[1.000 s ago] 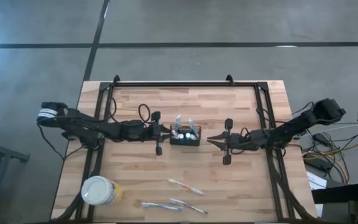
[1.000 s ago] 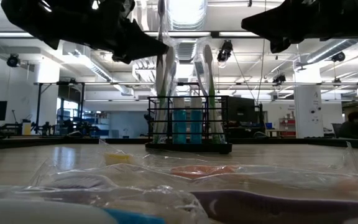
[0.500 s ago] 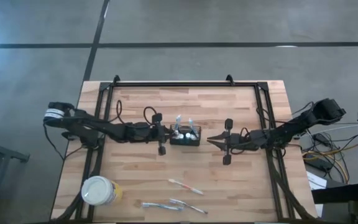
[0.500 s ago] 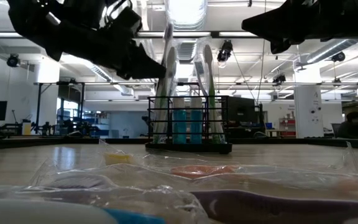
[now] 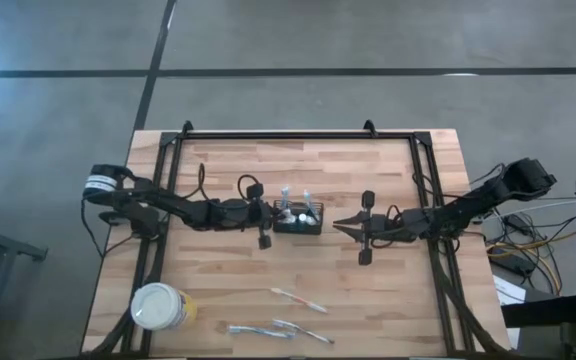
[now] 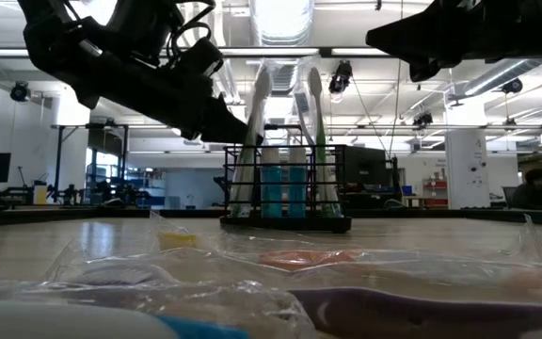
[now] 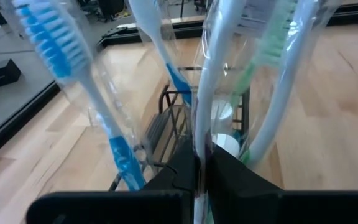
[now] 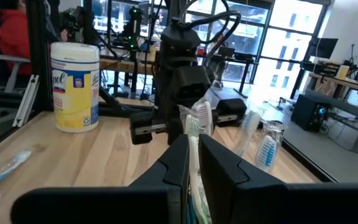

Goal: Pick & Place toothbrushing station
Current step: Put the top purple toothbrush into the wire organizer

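The toothbrushing station [image 5: 298, 218], a small black mesh caddy, stands mid-table with several wrapped toothbrushes upright in it [image 6: 288, 179]. My left gripper [image 5: 268, 216] is at the caddy's left side, shut on a white toothbrush in clear wrap [image 7: 219, 68], which leans over the caddy [image 6: 255, 132]. My right gripper [image 5: 338, 225] hovers shut just right of the caddy, pointing level at it and holding nothing [image 8: 194, 163]. The green-handled brush head [image 8: 197, 119] seen past its fingers stands in the caddy. My left gripper pinches the white toothbrush's handle [image 7: 200, 163] between its two fingers, well below the head. The fingers come from the table's left, slanting a little down, and lie across the handle. The brush leans, head up [image 6: 263, 83], its lower end down inside the caddy's left side.
A round white tub with a yellow label [image 5: 160, 306] stands at the near left corner. Three wrapped toothbrushes [image 5: 298, 299] [image 5: 280, 329] lie on the wood near the front edge, close before the low camera [image 6: 280, 282]. Black frame rails run along both table sides.
My left gripper has sunk and moved slightly right toward the caddy, tipping its fingers downward, still shut. The white toothbrush has come down with it, from upright and high above the caddy to leaning with its lower end inside.
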Controlling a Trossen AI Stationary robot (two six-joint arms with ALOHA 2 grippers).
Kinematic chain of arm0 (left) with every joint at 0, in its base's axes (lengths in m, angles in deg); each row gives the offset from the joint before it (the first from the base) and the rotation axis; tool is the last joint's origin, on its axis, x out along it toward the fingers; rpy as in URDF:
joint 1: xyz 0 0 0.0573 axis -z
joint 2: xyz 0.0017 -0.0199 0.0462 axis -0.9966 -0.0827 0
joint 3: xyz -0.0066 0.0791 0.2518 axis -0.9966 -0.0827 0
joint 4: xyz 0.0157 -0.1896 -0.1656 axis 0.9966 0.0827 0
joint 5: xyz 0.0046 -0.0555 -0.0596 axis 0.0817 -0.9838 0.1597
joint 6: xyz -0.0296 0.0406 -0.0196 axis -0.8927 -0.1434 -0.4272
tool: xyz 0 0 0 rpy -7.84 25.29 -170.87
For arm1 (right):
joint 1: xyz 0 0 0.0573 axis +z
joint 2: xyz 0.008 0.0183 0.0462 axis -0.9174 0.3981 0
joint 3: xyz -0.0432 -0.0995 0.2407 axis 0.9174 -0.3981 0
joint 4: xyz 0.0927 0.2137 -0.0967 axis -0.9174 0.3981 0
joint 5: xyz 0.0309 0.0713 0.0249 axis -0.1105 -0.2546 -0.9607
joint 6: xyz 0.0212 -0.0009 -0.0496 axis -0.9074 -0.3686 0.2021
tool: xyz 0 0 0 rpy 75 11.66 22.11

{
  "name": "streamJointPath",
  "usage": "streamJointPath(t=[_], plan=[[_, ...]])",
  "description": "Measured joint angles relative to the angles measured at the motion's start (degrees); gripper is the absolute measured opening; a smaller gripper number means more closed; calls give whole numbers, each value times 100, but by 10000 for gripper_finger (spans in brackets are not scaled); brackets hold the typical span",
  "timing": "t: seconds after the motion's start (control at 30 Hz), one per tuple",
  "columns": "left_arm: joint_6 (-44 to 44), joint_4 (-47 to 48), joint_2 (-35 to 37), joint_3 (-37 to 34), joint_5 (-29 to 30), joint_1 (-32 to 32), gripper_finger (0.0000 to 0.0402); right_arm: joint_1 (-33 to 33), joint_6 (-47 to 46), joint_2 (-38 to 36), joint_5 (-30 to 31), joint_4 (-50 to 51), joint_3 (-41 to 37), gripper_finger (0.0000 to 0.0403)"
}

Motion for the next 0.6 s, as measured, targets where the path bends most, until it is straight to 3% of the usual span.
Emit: streamJointPath(t=[0.13,0.6], plan=[[-155,26,48,-4,-2,-13,37,0,0,0,0,0,-2,31],[-603,60,139,-4,-531,-26,220,-2,0,2,0,0,-2,31]])
